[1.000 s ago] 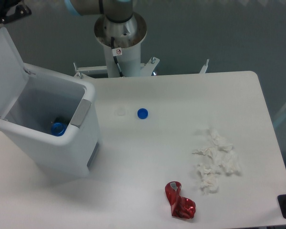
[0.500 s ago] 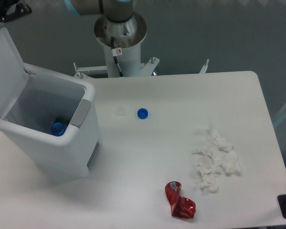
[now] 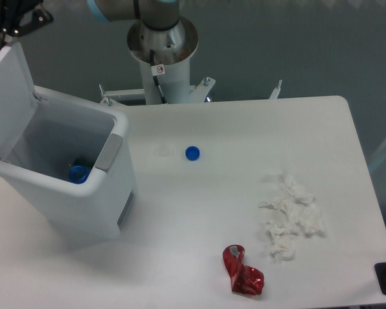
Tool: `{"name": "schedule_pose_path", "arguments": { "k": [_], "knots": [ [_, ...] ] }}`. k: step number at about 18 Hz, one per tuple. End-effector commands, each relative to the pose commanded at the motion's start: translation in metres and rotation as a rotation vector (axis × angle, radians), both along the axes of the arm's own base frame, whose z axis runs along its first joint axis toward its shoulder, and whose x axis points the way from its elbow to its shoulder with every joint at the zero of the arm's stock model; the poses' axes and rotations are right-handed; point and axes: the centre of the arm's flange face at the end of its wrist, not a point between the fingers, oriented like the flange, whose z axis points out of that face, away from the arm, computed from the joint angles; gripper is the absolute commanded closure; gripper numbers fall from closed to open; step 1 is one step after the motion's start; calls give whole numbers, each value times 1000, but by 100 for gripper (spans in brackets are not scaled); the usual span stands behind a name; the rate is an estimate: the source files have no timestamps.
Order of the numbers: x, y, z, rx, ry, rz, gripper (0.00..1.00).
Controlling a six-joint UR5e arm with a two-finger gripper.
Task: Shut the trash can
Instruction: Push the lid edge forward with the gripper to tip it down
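Nearest the camera: crushed red can (image 3: 244, 271) near the front edge, crumpled white tissue (image 3: 291, 217) just right and further back; neither is in the bin, neither matters for the close.

Mid-table: blue bottle cap (image 3: 192, 153) loose on the white table (image 3: 244, 129), well right of the bin and clear of the lid's swing.

Left side: the trash can (image 3: 71, 174) sits angled, grey push-tab (image 3: 110, 152) on the rim facing right; lid (image 3: 11, 96) stands open, hinged on the far-left edge and leaning up and away, so it needs a push from behind or above to tip it down over the opening; a blue object (image 3: 78, 173) lies at the bottom, low enough not to block closing.

Far left corner: gripper (image 3: 13, 18) is right at the lid's top edge, placed there presumably to press it over; it's cropped and dark, so I can't tell whether the fingers are apart or together, or whether they touch the lid.

Far centre: arm base (image 3: 162, 45) behind the table.
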Motion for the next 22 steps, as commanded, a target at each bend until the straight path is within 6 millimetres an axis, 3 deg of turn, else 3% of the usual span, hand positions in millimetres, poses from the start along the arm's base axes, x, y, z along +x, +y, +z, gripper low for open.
{"name": "schedule_pose_path", "arguments": {
  "k": [8, 15, 22],
  "knots": [
    [-25, -4, -2, -2, 4, 49, 100],
    [-47, 16, -32, -71, -9, 70, 100],
    [-53, 23, -41, -89, -12, 71, 100]
  ]
}}
